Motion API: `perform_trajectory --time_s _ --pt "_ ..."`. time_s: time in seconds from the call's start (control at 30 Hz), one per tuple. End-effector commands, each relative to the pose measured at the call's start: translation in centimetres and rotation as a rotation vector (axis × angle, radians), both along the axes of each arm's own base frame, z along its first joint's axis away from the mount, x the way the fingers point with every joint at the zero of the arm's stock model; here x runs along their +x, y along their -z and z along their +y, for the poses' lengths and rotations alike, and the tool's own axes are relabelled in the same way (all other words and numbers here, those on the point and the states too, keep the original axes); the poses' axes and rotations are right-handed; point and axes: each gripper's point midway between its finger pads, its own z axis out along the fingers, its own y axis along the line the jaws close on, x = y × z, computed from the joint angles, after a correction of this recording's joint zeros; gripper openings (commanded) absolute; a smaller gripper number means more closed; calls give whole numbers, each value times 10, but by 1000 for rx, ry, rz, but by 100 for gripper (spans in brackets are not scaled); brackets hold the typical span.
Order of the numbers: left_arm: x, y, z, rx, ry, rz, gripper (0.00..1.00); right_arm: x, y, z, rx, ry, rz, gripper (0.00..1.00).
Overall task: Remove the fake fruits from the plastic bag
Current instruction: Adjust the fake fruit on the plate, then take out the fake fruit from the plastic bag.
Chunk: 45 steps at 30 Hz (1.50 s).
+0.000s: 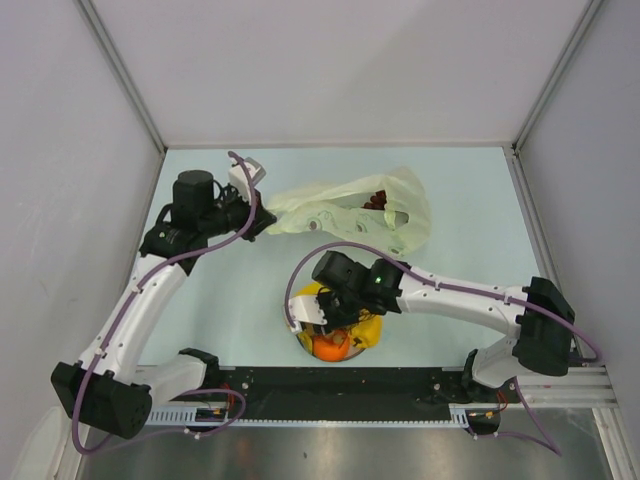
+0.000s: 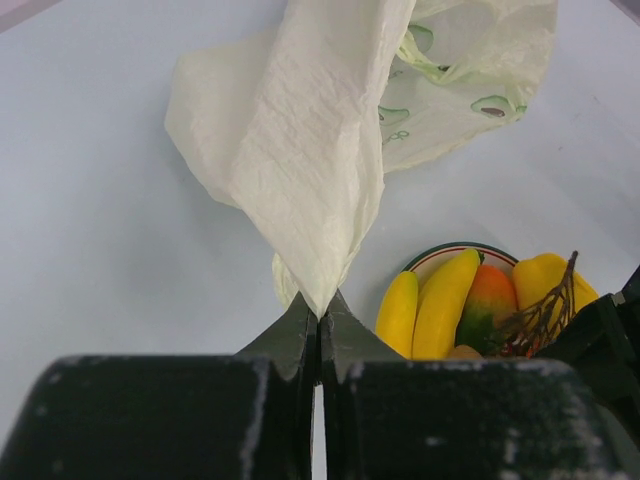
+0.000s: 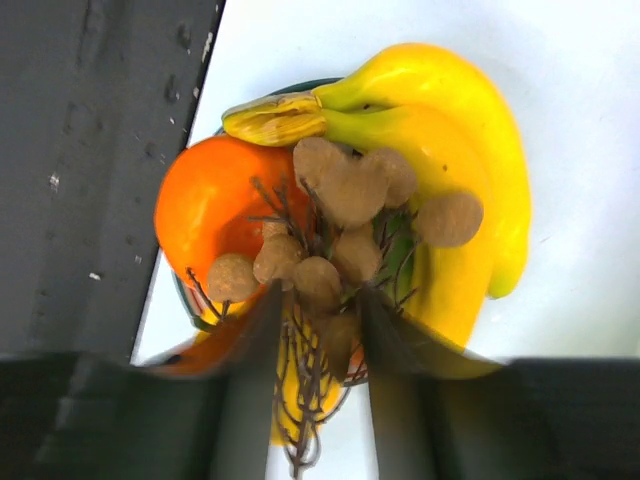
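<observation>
**Snagged twigs and a thin bag are the risks**

The right gripper (image 3: 318, 300) hangs at a slant over the plate (image 2: 455, 247). Its jaws stand apart on either side of the stem of a bunch of brown berries (image 3: 350, 190), with no pinch visible. If it lifts from here, the twigs could catch on a finger and drag the bunch off the pile. That pile is crowded: the bunch rests on the orange (image 3: 205, 200) and the bananas (image 3: 450, 130), with the mango (image 2: 487, 300) beside them, so a tug could roll the orange onto the table (image 1: 230, 300).

The left gripper (image 2: 320, 305) is closed tight on a fold of the plastic bag (image 2: 320, 150). The film is thin and could slip or tear if pulled hard. A dark red fruit (image 1: 376, 200) lies inside the bag near its far end, so the job looks unfinished.

The left arm stretches forward along the left side and holds the bag's left end. The right arm reaches across from its base to the plate at the near middle.
</observation>
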Motion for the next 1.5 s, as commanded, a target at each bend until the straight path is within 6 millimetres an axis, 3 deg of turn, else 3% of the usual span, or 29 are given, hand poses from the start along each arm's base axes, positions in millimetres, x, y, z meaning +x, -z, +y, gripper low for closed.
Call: perform_trajectory --time_s 0.0,0.13,0.27,0.37,0.47,0.5,0.6,0.63,0.7,0.73,0.83,0.87,0.93,0.97,1.07,1.13,1.17,1.2,1.3,1.4,1.47 --pt "-2 -13 0 -46 1 -30 2 7 -8 10 27 15 -51 51" --pt "-2 -15 -4 -65 17 -23 2 10 -24 -5 33 48 -80 81" --pt "2 -15 -9 -81 29 -6 0 18 -48 -20 69 93 -122 83" --pt "0 -20 -14 -116 41 18 0 38 -78 -26 158 183 -161 83" --pt "-3 -26 -22 -146 70 38 0 81 -104 -32 292 377 -136 79" --pt "-5 -26 -25 -151 80 50 0 108 -109 -35 329 460 -143 77" --pt "-11 -30 -32 -154 121 62 0 147 -107 -39 368 579 -138 63" --pt "-14 -32 -35 -156 139 65 0 169 -95 -47 351 643 -130 57" --pt "-19 -37 -39 -162 174 64 0 192 -93 -44 387 698 -103 52" --pt "-21 -37 -43 -164 190 72 0 209 -76 -47 363 744 -81 49" --pt "-27 -40 -49 -180 236 102 0 250 -70 -52 409 876 -58 45" --pt "-27 -38 -52 -174 250 113 0 262 -56 -53 399 918 -41 44" --pt "-32 -29 -57 -131 287 122 0 287 -55 -51 453 984 -49 42" --pt "-31 -24 -58 -102 308 109 0 302 -41 -59 444 1033 -44 41" --pt "-33 -12 -61 -26 342 95 0 342 -48 -72 526 1164 -46 41" --pt "-35 -3 -62 21 357 102 0 358 -29 -80 507 1245 3 42" --pt "-34 -2 -61 40 354 93 0 371 -35 -88 530 1316 -1 43" --pt "-34 0 -62 43 359 94 0 380 -23 -98 511 1364 -7 45" --pt "-24 0 -63 51 343 76 0 398 -15 -129 480 1469 -101 49" --pt "-18 -13 -71 34 379 54 0 409 -18 -172 444 1582 -205 55" --pt "-11 -13 -79 24 391 58 0 409 -23 -186 439 1594 -222 56"
